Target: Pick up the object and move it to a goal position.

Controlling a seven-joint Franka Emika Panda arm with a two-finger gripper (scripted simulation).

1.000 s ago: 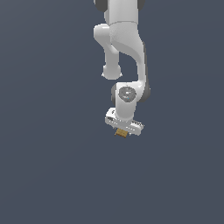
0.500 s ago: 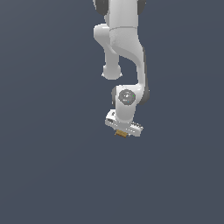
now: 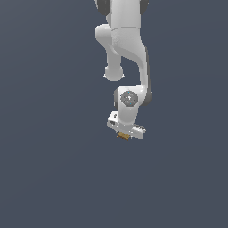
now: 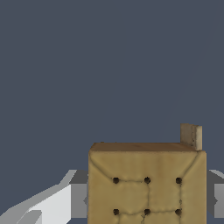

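Note:
The object (image 3: 123, 136) is a tiny tan-brown square block that shows just under the white gripper (image 3: 126, 132) in the exterior view. The gripper hangs from the white arm in mid-picture and is shut on the block, which rests on the grey ground. In the wrist view the block (image 4: 146, 188) fills the near part of the picture, its top marked with small dark dots. It sits between the grey-white fingers (image 4: 57, 205). A small tan tab (image 4: 191, 135) sticks out behind its far corner.
A plain dark grey surface (image 3: 49, 169) lies all around the arm in both views. No other object, container or marker shows.
The wrist has sunk slightly and the hand has shifted a little. The block stays held in the gripper.

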